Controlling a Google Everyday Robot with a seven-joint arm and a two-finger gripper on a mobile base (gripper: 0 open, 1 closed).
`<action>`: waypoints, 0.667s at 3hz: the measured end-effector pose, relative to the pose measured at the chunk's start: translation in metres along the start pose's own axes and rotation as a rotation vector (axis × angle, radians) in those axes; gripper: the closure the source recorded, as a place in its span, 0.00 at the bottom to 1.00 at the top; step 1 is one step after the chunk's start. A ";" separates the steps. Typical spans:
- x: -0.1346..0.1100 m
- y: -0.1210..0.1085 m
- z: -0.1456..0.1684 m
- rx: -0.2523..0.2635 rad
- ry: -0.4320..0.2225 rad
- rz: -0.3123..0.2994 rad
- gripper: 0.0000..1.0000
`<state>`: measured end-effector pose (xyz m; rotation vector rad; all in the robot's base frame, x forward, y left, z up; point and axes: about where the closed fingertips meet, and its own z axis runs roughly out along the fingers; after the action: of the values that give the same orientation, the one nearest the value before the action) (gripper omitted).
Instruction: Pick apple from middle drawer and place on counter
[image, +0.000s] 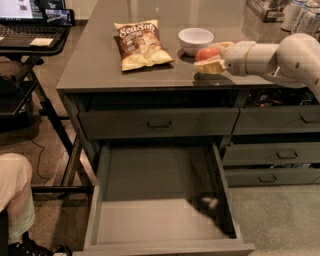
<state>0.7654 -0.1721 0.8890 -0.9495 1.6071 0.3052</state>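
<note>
The red-orange apple (207, 53) is held between the fingers of my gripper (212, 56), just above the counter (100, 57) near its front edge, right beside the white bowl (195, 39). The gripper is shut on the apple and its white arm reaches in from the right. The middle drawer (150, 220) is pulled wide open below, with a bare grey floor and nothing in it.
A bag of Sea Salt chips (139, 43) lies on the counter left of the bowl. A black desk with a laptop (30, 25) stands at the left, a person's leg (15, 195) at bottom left. Closed drawers (280, 155) are at the right. Cans (300, 15) stand at the back right.
</note>
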 end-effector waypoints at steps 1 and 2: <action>0.009 0.000 0.012 -0.035 0.040 0.019 0.81; 0.012 0.002 0.018 -0.063 0.056 0.024 0.58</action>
<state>0.7768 -0.1636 0.8721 -0.9949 1.6692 0.3496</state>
